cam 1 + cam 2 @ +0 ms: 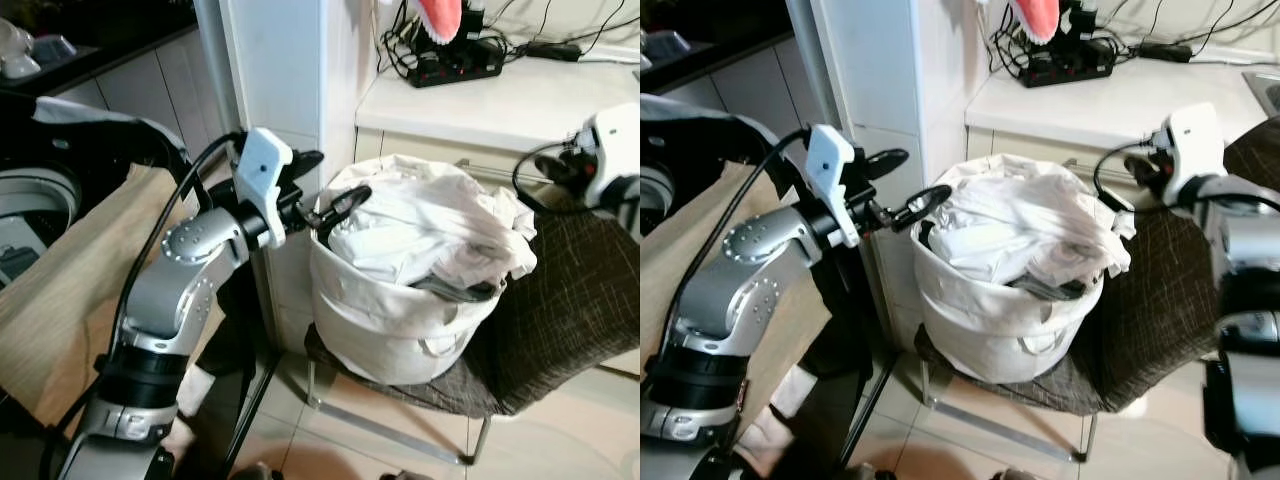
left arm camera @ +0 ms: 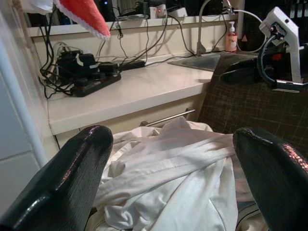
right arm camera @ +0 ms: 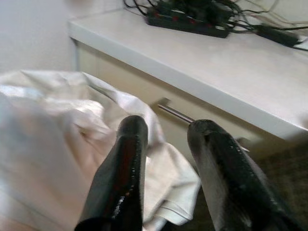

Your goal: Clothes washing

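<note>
White fabric basket [image 1: 390,320] on a dark chair [image 1: 560,310], heaped with pale clothes [image 1: 420,225] (one dark piece), left gripper [image 1: 325,185] spread wide at its rim, right gripper [image 3: 166,163] parted beside it.

- Black power strip [image 1: 455,62] with tangled cables on the white worktop [image 1: 500,105].
- Soap bottle [image 2: 231,37] beside the sink [image 2: 199,61].
- Brown checked chair [image 1: 560,300] on the tiled floor.

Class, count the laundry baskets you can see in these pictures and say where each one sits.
1: a white fabric laundry basket, heaped with white clothes, sits on the chair beside the counter, between the left gripper and right gripper.
</note>
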Robot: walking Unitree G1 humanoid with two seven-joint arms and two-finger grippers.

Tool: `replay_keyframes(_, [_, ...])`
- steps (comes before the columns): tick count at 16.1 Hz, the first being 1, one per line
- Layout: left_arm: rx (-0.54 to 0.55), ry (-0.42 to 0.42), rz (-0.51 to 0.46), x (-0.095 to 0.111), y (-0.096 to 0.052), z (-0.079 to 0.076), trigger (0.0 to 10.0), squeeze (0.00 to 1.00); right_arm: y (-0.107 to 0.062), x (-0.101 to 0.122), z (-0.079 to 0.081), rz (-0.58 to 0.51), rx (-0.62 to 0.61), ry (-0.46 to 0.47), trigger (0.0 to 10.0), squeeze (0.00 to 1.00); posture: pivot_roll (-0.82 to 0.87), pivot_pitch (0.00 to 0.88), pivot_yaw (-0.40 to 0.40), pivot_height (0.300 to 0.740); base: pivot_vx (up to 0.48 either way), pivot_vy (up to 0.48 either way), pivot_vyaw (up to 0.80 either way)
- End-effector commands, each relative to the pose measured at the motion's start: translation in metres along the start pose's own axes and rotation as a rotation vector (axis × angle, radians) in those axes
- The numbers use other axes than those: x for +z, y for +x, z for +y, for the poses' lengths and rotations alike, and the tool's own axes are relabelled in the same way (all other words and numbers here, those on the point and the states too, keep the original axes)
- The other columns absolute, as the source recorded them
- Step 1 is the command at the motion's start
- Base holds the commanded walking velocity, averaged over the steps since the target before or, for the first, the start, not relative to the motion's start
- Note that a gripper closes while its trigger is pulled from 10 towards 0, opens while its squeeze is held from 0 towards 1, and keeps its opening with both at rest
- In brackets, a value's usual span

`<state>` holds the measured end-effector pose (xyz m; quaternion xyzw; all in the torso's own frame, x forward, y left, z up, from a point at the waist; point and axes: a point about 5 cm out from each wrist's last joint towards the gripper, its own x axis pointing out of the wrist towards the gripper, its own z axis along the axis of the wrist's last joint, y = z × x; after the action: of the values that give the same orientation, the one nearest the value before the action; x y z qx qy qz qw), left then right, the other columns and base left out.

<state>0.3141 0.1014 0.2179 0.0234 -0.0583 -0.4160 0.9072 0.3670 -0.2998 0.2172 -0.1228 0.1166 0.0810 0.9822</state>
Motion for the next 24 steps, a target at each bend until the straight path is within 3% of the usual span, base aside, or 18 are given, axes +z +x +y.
replay_keyframes(1, [0.006,0.014,0.007,0.002,-0.002,0.002,10.0,1.0,0.003,-0.001,0.005,-0.007,0.046,0.039,10.0,1.0,-0.02,0.0,0.036,0.74,0.0,0.0,0.0])
replay_keyframes(2, [-0.016,0.016,0.017,0.003,-0.003,0.0,10.0,1.0,0.01,-0.006,0.02,0.028,0.173,0.068,10.0,1.0,-0.02,0.0,0.035,0.74,0.0,0.0,0.0])
replay_keyframes(3, [-0.041,0.019,0.026,0.003,-0.005,-0.002,10.0,1.0,0.013,-0.008,0.025,0.042,0.213,0.06,10.0,1.0,0.0,0.0,0.033,0.74,0.0,0.0,0.0])
replay_keyframes(9, [-0.079,0.025,0.064,0.003,-0.013,-0.011,10.0,1.0,0.023,-0.013,0.031,0.096,0.21,-0.037,10.0,1.0,0.05,0.0,0.016,0.74,0.0,0.0,0.0])
replay_keyframes(12, [-0.016,0.014,0.078,0.001,-0.017,-0.008,10.0,1.0,0.027,-0.011,0.037,0.084,0.22,-0.056,10.0,1.0,0.06,0.0,0.011,0.74,0.0,0.0,0.0])
replay_keyframes(13, [0.039,0.01,0.07,-0.001,-0.017,-0.005,10.0,1.0,0.029,-0.01,0.038,0.071,0.2,-0.067,10.0,1.0,0.07,0.0,0.011,0.74,0.0,0.0,0.0])
replay_keyframes(14, [0.185,-0.017,0.076,-0.007,-0.016,0.002,10.0,0.91,0.03,0.003,0.035,-0.015,0.12,-0.081,10.0,1.0,0.07,0.0,0.0,0.74,0.0,0.0,0.0])
replay_keyframes(15, [0.324,-0.049,0.063,-0.012,-0.021,0.005,10.0,0.0,0.027,0.03,0.03,-0.202,0.011,-0.014,10.0,0.0,0.07,0.0,-0.008,0.74,0.0,0.0,0.0])
replay_keyframes(17, [0.446,-0.065,0.034,-0.015,-0.031,0.001,10.0,0.0,0.009,0.046,0.033,-0.365,-0.089,0.07,10.0,0.0,0.06,0.0,-0.006,0.74,0.0,0.0,0.0])
replay_keyframes(18, [0.451,-0.068,0.035,-0.018,-0.034,-0.002,10.0,0.0,0.0,0.042,0.043,-0.378,-0.107,0.078,10.0,0.0,0.04,0.0,0.003,0.74,0.0,0.0,0.0])
replay_keyframes(19, [0.422,-0.03,0.035,-0.018,-0.036,-0.009,10.0,0.0,-0.021,0.031,0.068,-0.402,-0.129,0.078,10.0,0.0,0.03,0.0,0.015,0.74,0.0,0.0,0.0])
replay_keyframes(20, [0.428,-0.025,0.029,-0.018,-0.034,-0.011,10.0,0.0,-0.038,0.016,0.086,-0.396,-0.16,0.052,10.0,0.0,0.01,0.0,0.024,0.74,0.0,0.0,0.0])
replay_keyframes(21, [0.454,-0.013,0.002,-0.015,-0.029,-0.009,10.0,0.0,-0.046,0.003,0.097,-0.391,-0.196,0.11,10.0,0.0,-0.01,0.0,0.028,0.74,0.0,0.0,0.0])
replay_keyframes(24, [0.436,-0.024,-0.023,-0.014,-0.014,-0.013,10.0,0.0,-0.059,-0.01,0.134,-0.317,-0.122,0.116,10.0,0.0,-0.05,0.0,0.033,0.74,0.199,0.0,0.0])
